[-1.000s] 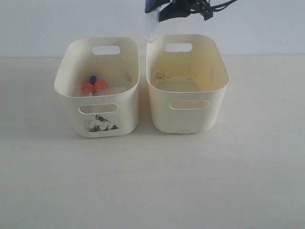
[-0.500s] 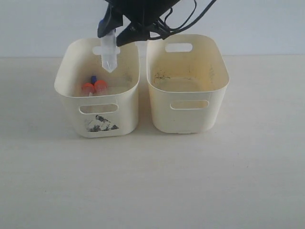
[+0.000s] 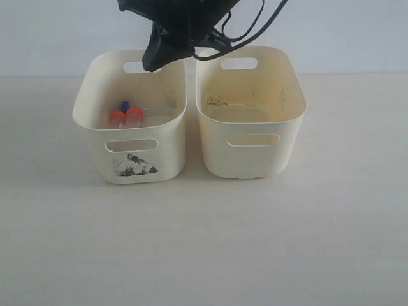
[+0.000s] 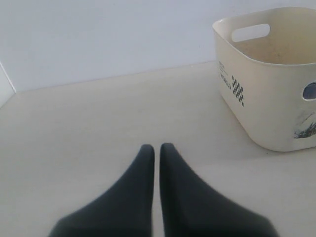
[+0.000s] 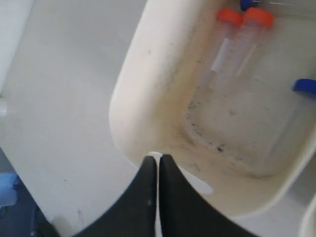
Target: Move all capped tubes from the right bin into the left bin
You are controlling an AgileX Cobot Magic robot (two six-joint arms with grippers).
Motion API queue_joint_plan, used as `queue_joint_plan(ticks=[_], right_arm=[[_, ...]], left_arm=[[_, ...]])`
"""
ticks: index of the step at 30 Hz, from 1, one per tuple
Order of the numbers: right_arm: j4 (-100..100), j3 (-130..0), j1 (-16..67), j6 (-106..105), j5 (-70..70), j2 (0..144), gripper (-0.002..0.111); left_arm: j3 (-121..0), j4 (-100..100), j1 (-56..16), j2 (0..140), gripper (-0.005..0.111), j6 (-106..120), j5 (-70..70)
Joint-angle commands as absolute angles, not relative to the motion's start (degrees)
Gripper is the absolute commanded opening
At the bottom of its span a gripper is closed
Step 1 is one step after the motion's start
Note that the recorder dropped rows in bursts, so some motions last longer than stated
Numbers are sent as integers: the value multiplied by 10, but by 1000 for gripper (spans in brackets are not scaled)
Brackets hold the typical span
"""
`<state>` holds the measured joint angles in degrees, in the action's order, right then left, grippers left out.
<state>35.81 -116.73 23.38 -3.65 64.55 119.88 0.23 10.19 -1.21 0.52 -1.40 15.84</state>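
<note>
Right gripper (image 3: 153,62): clenched shut, nothing held. Hangs over back rim of left bin (image 3: 167,150), at 12 o'clock from bin's middle. Reaches in from right side, black cables (image 3: 255,19) running off toward 1 o'clock.

Right wrist view: tips pressed together, empty, just above cream rim, bin floor open below.

Capped tubes (image 3: 127,115): lying on floor of left bin, toward front wall, around 6 to 7 o'clock of bin's middle. Two orange caps (image 3: 134,115) side by side, touching. Blue cap (image 3: 125,105) just behind, at 12 o'clock of them. Right wrist view adds another blue-capped tube (image 5: 305,85), lying apart from orange pair. Exact tube count: cannot tell.

Left bin: at 9 o'clock of right bin (image 3: 255,162), just beside; rims close, touching or not cannot tell. Dark smudged mark (image 3: 134,167) under front slot.

Right bin: plain front, dark specks and a yellowish stain on inner walls.

Left gripper (image 4: 157,153): shut, tips together with a hairline gap, nothing between. Raised above table (image 4: 74,123), well apart from left bin. Checkered label (image 4: 238,90) on bin's side wall.
</note>
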Motion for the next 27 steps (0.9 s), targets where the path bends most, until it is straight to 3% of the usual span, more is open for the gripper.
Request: queue_joint_plan(ticks=[1,7,16,27], right_arm=[[302,-1166,233,-12,670,1135,0],[295,-1166,262,-21,700,1034,0],[243,-1166,390,-51,700,914,0],[288,-1167,406,-66,700,874,0]], left_arm=[[0,101,-11,4,4,-21,150],[0,101,-11,4,4,-21,150],[0,101,-11,4,4,-21,150],[0,101,-11,4,4,-21,150]])
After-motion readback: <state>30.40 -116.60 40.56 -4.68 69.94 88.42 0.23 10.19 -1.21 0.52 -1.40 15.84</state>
